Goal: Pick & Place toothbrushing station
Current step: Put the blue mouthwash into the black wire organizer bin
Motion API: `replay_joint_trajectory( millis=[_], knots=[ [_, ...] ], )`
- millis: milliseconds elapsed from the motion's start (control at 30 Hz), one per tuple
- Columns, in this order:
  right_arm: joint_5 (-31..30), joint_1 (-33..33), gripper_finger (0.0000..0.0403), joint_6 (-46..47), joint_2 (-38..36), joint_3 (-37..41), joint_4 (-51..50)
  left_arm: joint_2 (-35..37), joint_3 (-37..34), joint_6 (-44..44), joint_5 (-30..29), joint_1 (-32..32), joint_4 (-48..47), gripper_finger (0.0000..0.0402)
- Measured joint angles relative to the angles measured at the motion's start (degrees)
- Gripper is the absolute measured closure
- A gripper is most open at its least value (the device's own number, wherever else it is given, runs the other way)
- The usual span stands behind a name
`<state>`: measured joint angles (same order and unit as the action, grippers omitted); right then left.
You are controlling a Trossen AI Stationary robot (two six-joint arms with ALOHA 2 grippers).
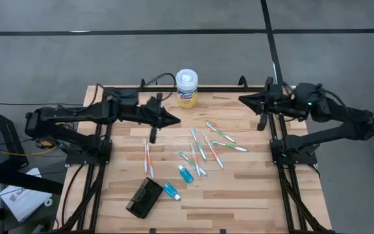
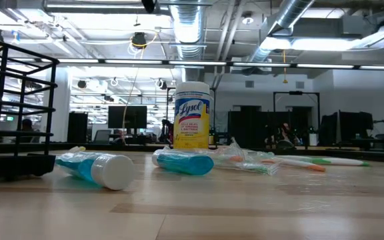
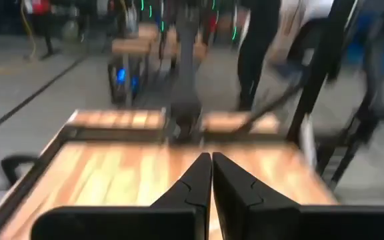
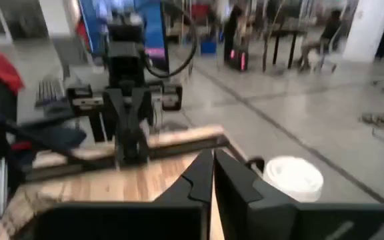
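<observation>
Both grippers, left and right, hang pressed together at the table's far side, well apart from the station lying untouched near the front edge, so the pick seems unstarted; next, an arm must reach down and spread.

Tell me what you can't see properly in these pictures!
- Toothbrushing station: the high view is too small to show its slots; in the low view the left edge cuts it off.
- Toothbrushes: too small in the high view to count for sure.
- Wipes canister: in the right wrist view, blurred and partly behind the right end effector.
- Left wrist view: blurred beyond the left end effector.
</observation>
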<state>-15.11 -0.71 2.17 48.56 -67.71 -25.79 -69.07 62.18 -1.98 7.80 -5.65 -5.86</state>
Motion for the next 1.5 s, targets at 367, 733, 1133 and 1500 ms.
replay_joint_trajectory(
  millis=[367,733,1133,1500],
  knots=[
    [3.2,1.1,0.0360,-1.1,1.2,-6.3,-5.4,-9.5,6.8,-6.4,-5.2,10.7,-18.3,0.0394],
    [6.2,1.1,0.0325,0.0,1.4,-6.4,-5.7,-23.4,7.6,1.2,1.6,19.8,-18.6,0.0371],
    [6.1,1.0,0.0320,1.3,1.4,-6.4,-5.5,-27.5,8.1,3.6,-1.0,19.2,-12.4,0.0205],
    [6.1,1.0,0.0320,1.9,1.4,-6.4,-0.9,-26.7,6.7,5.7,-12.0,18.4,-10.7,0.0182]
  ],
)
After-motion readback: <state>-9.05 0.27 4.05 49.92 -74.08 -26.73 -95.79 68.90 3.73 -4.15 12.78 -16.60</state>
